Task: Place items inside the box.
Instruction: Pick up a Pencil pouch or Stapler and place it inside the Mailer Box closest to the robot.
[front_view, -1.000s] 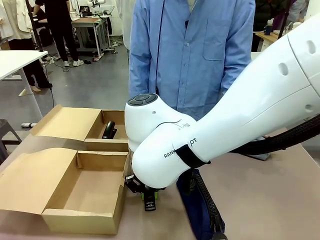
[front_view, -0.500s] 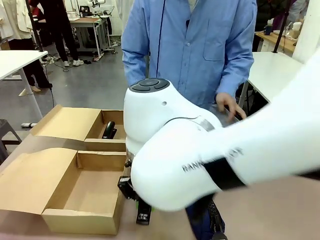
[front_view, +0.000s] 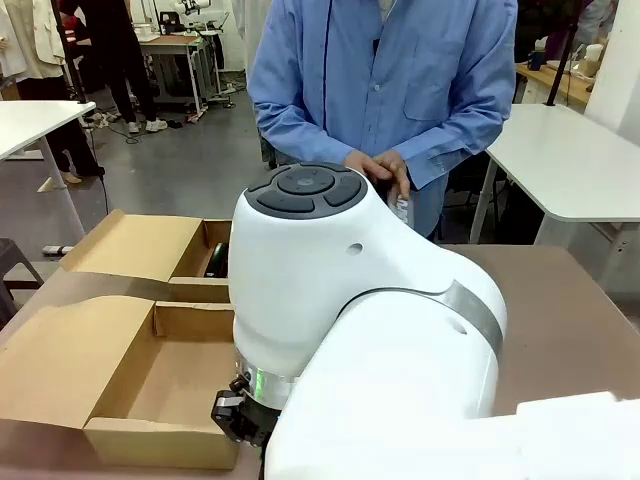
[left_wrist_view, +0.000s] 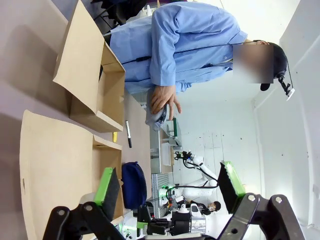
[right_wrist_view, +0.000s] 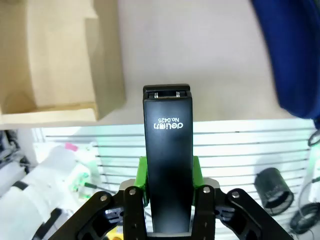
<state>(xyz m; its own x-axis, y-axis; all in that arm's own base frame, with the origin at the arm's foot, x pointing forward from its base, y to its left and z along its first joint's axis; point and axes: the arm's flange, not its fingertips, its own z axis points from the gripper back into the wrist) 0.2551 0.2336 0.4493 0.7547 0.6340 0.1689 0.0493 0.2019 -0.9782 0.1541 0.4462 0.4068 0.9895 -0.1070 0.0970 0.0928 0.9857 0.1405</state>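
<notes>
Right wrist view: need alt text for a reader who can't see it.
The right pincer is shut on a black stapler, held over the table. A cardboard box corner lies upper left, a navy pouch upper right.

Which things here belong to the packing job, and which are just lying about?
Job: cardboard box; black stapler in right fingers; navy pouch; marker pen; yellow knife.
Lying about: white side table; far workbench.

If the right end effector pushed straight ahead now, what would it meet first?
Probably bare brown tabletop: the black stapler in the right end effector points between the cardboard box and navy-blue pouch.
</notes>
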